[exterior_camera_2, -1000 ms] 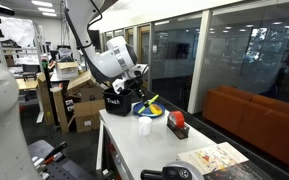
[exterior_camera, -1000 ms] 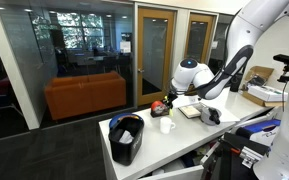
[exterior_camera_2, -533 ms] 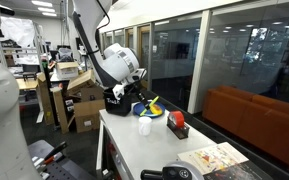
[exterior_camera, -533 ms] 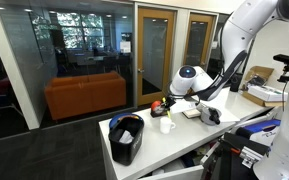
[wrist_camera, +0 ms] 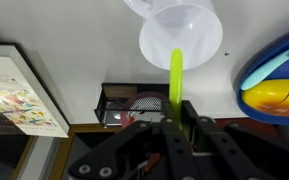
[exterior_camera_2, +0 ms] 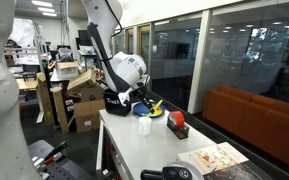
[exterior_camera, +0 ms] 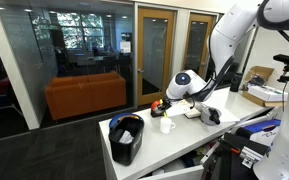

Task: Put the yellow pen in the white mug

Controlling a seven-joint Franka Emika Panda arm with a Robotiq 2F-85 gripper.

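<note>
Closest to me, in the wrist view, my gripper (wrist_camera: 177,122) is closed narrowly on the yellow pen (wrist_camera: 176,82). I hold it near its middle, so only part of the shaft hangs free and points down at the white mug (wrist_camera: 202,35). The pen's tip sits over the mug's open mouth, but on the side nearest me rather than at the centre.

In an exterior view the mug (exterior_camera: 167,125) stands upright on the bench (exterior_camera: 184,135), directly under my gripper (exterior_camera: 170,108). I cannot tell from these views how far above the rim the pen's tip hangs.

To do this well, I would first nudge forward until the tip is over the middle of the mouth. Then I would come straight down until the tip is well below the rim, and only then open. A release from too high could bounce the pen off the rim or knock the light mug. The pen looks as long as the mug is deep or longer, so I judge it will end up leaning on the rim.

Beside the mug lie a small dark box (wrist_camera: 134,105) and a yellow and blue thing (wrist_camera: 274,85), both clear of my descent. Farther off, the black bin (exterior_camera: 127,138) stands well apart.
</note>
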